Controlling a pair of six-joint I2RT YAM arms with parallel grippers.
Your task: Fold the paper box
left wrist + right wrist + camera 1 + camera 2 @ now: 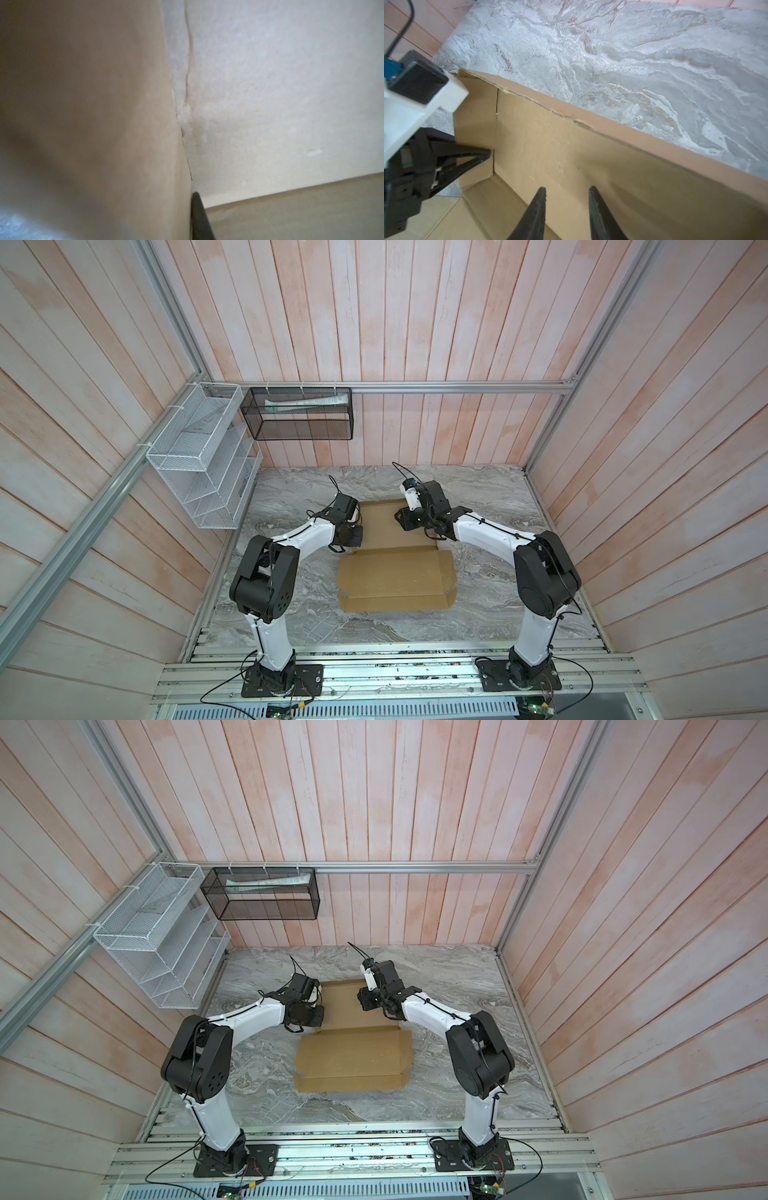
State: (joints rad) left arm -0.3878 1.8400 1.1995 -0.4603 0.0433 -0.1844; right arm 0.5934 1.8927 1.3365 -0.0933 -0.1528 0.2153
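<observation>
The paper box point(395, 576) point(353, 1056) is tan cardboard lying on the marble table, its near panels flat and its far part raised into walls. My left gripper point(355, 537) point(318, 1017) is at the box's left far corner, shut on the upright side flap point(475, 116). In the left wrist view that flap point(104, 124) fills one side, with one black finger point(199, 216) pressed against it and the other hidden behind it. My right gripper point(566, 189) point(399, 518) is open inside the box, with its tips at the standing far wall point(571, 145) and nothing between them.
A white wire rack point(199, 456) and a black mesh basket point(297, 414) hang on the left and back walls above the table. Bare marble table point(478, 497) surrounds the box. Wooden walls and aluminium rails close in the workspace.
</observation>
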